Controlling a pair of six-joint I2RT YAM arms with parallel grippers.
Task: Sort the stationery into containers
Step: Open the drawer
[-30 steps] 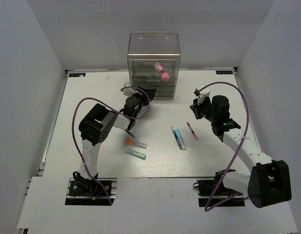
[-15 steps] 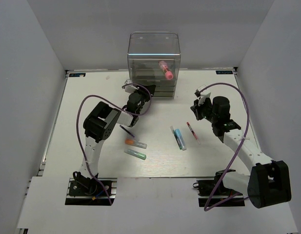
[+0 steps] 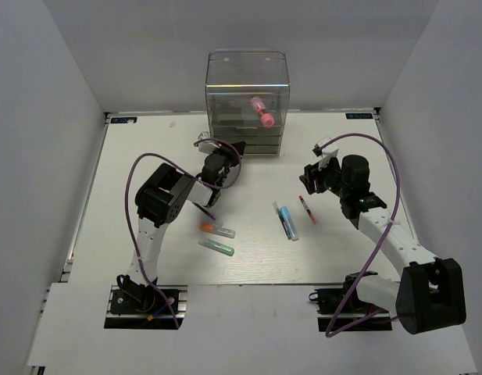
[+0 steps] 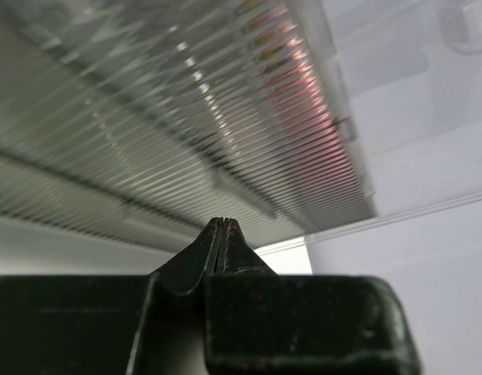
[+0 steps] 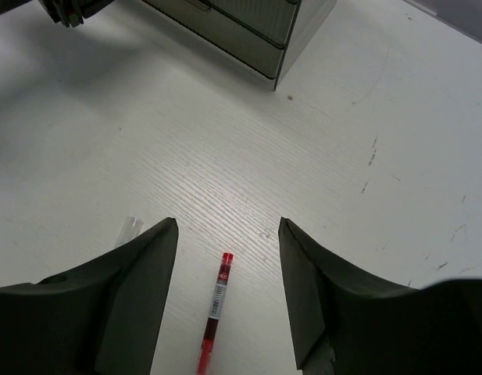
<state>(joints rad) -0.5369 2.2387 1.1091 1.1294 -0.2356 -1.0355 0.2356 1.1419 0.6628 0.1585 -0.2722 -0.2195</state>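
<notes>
White table [image 3: 147, 148] fills a plain walled booth, with the clear organiser [image 3: 247, 94] at its far edge. The pink cylinder [image 3: 262, 112] already lies in the tall top compartment.

The left gripper [image 3: 219, 168] sits just in front of the drawers, its fingers pressed together on nothing. The right gripper [image 3: 311, 176] hangs spread wide above the red pen [image 3: 306, 209], gripping nothing. The light-blue marker [image 3: 287, 223] lies just beside that pen. The orange-tipped marker [image 3: 216, 229] and green-tipped marker [image 3: 217, 247] lie near the left arm.

The pen is thin and flat on the table, so a descent that is too shallow would likely close on air. A pinch near its end could let it swing. If the left arm pushes forward, it may shove the organiser.

Only the right wrist view shows the pen [image 5: 213, 312] centred below the parted fingers [image 5: 147, 273]. Only the left wrist view confirms the shut tips [image 4: 219, 234] and the ribbed wall [image 4: 186, 117] looming close.
</notes>
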